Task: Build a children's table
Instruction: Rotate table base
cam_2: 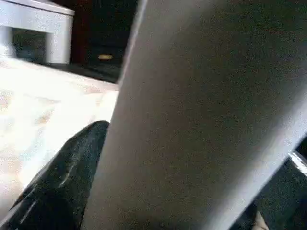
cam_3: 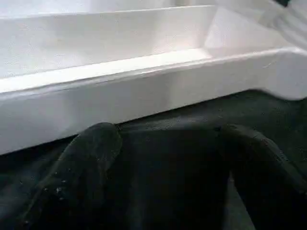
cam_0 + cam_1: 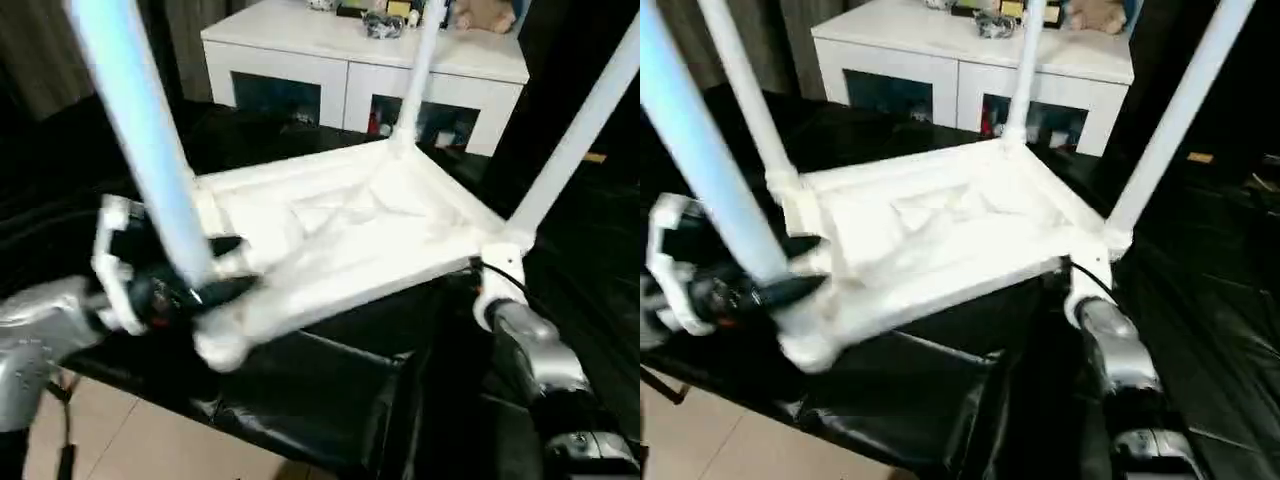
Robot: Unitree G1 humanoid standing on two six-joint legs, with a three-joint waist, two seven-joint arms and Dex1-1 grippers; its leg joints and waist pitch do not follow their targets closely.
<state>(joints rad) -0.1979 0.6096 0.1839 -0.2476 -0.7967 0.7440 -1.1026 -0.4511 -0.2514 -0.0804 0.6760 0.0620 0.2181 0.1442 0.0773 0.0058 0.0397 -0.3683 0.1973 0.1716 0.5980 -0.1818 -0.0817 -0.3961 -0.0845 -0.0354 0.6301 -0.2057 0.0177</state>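
Observation:
The children's table (image 3: 340, 230) lies upside down on a black-covered surface, its ribbed underside up and its white legs rising from the corners. My left gripper (image 3: 230, 268) is at the base of the near-left leg (image 3: 140, 130); it is open, with the leg between its black fingers (image 1: 62, 177), one of which lies against it. My right gripper (image 2: 168, 143) stands open just below the table's raised rim (image 2: 144, 91), by the near-right corner (image 3: 505, 250), with nothing between its fingers. Other legs stand at the far corner (image 3: 420, 70), the right corner (image 3: 580, 130) and the left corner (image 3: 745, 90).
A white cabinet (image 3: 350, 50) with dark glass doors stands behind, with small items on top. Black sheeting (image 3: 330, 400) covers the work surface and drops off at the near edge. Light floor tiles (image 3: 130, 440) show at the lower left.

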